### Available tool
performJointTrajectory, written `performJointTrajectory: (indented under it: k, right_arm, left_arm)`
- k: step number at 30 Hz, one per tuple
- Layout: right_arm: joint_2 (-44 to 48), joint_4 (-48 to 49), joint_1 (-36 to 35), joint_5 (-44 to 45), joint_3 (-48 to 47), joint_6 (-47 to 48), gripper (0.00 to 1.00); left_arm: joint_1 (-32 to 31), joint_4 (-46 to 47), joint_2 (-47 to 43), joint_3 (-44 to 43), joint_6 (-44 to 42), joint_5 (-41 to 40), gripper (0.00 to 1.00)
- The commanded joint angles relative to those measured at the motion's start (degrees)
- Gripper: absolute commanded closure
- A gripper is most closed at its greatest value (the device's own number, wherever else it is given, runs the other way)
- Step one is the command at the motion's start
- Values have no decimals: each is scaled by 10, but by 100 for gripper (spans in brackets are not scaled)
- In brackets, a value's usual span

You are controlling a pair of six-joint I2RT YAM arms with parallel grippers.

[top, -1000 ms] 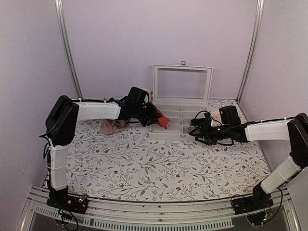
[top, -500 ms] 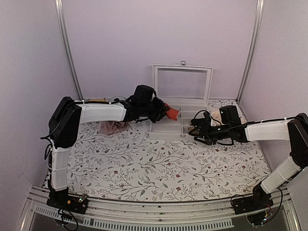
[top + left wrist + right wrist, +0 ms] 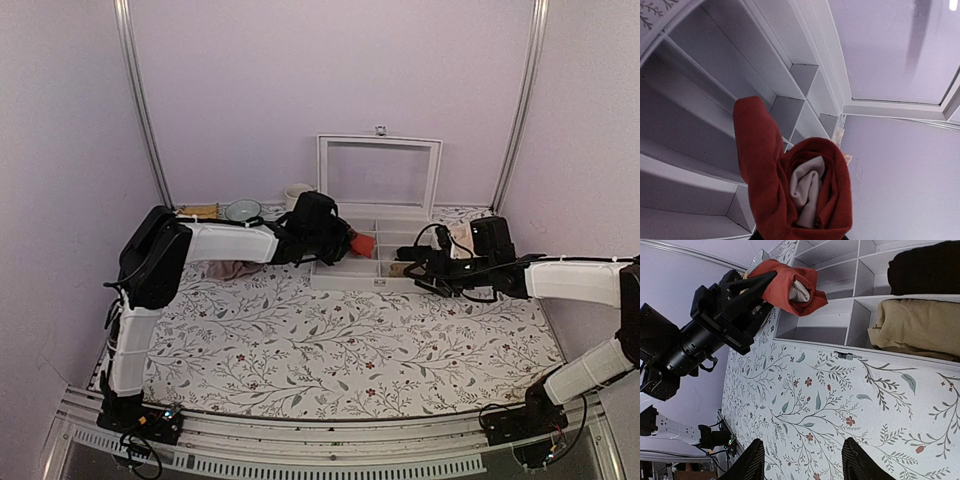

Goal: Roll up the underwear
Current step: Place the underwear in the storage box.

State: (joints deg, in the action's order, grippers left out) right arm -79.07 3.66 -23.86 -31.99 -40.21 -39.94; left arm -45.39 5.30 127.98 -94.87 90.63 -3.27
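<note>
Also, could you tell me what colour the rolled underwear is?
Red-orange outside with a cream centre; the underwear shows best in the left wrist view.

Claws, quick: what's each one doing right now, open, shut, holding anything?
Left claw: closed on the rolled underwear.
Right claw: open, holding nothing.

No lettering, label or number can be read on the rolled underwear (image 3: 760, 165), the divided box (image 3: 322, 175) or elsewhere.
</note>
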Motion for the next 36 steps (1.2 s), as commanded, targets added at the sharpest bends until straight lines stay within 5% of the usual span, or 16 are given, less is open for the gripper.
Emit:
performJointTrajectory:
  k: [1, 36]
  right_arm:
    - [65, -34, 18, 17, 7, 28, 48]
    - [96, -33, 17, 13, 33, 24, 48]
  left_arm:
    - [-15, 3, 8, -14, 24, -35, 100]
    - [-38, -107, 23, 7, 155, -12, 100]
